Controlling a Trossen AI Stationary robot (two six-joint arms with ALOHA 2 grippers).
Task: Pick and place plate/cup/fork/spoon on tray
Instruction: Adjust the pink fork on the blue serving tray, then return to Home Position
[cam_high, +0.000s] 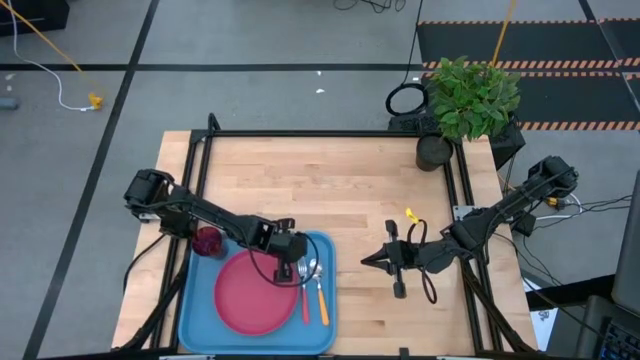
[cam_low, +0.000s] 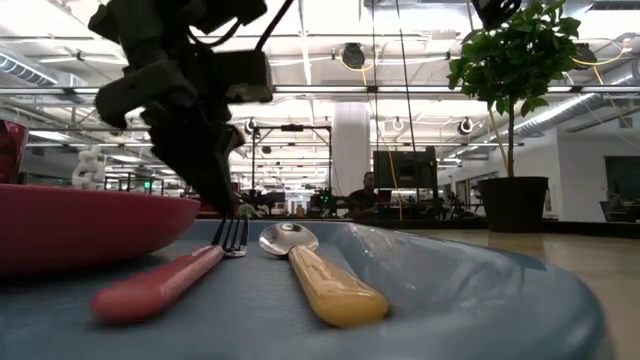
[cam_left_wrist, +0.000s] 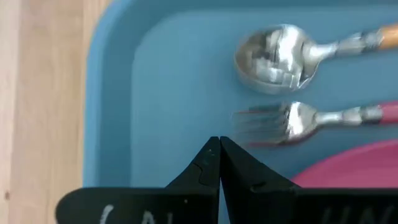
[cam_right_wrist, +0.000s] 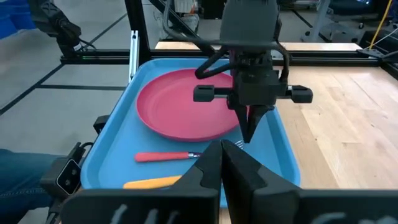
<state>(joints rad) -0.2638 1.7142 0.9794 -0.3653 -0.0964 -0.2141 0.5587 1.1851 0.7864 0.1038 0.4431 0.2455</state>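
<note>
The light blue tray (cam_high: 200, 320) lies at the table's near left. On it lie the pink-red plate (cam_high: 252, 295), the fork (cam_high: 304, 296) with its red-pink handle, and the orange-handled spoon (cam_high: 321, 296) beside it. The dark red cup (cam_high: 208, 241) stands at the tray's far left corner, partly under my left arm. My left gripper (cam_left_wrist: 217, 142) is shut and empty, pointing down just beside the fork's tines (cam_left_wrist: 264, 123); it also shows in the low view (cam_low: 225, 200). My right gripper (cam_high: 368, 262) is shut and empty over the bare table, right of the tray.
A green plant in a black pot (cam_high: 437, 150) stands at the table's far right corner. A small yellow piece (cam_high: 410, 214) is fixed to my right arm's cable. Bare wood (cam_high: 320, 185) stretches beyond the tray toward the far edge.
</note>
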